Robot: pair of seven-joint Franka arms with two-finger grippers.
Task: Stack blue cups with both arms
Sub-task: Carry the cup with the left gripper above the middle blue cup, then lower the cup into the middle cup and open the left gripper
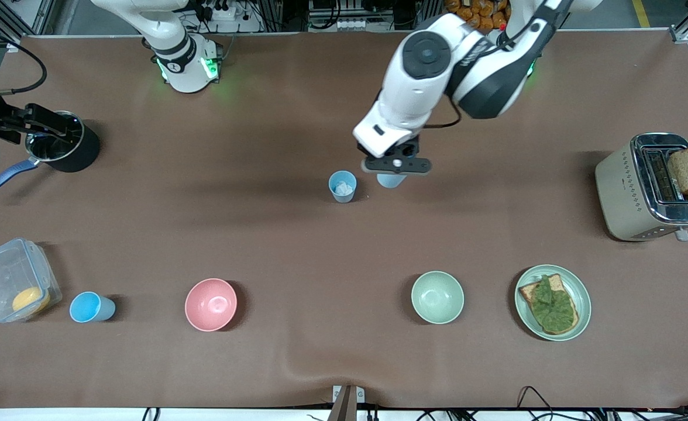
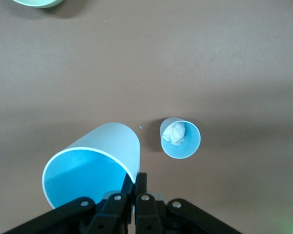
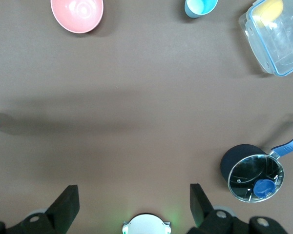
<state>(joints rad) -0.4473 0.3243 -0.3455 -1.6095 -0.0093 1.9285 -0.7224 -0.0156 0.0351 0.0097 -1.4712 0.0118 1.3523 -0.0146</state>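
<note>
left gripper [image 1: 396,165]: over table centre; fingers [image 2: 141,183] pinched on rim of a blue cup [image 2: 95,163], held off the table
paper cup [image 1: 342,186]: pale blue, white bits inside; upright on table, just beside the held cup, toward right arm's end
third cup [image 1: 90,307]: sky-blue, between the clear container [image 1: 16,279] and pink bowl [image 1: 210,304]
right gripper [image 3: 134,204]: waiting, spread wide, holding nothing; saucepan [image 3: 252,173] close by

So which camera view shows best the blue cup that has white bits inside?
The left wrist view: the cup with white bits stands upright, its inside visible, beside the cup held by the left end effector. The front view shows it smaller. The right wrist view shows only a blue sliver at its edge.
</note>
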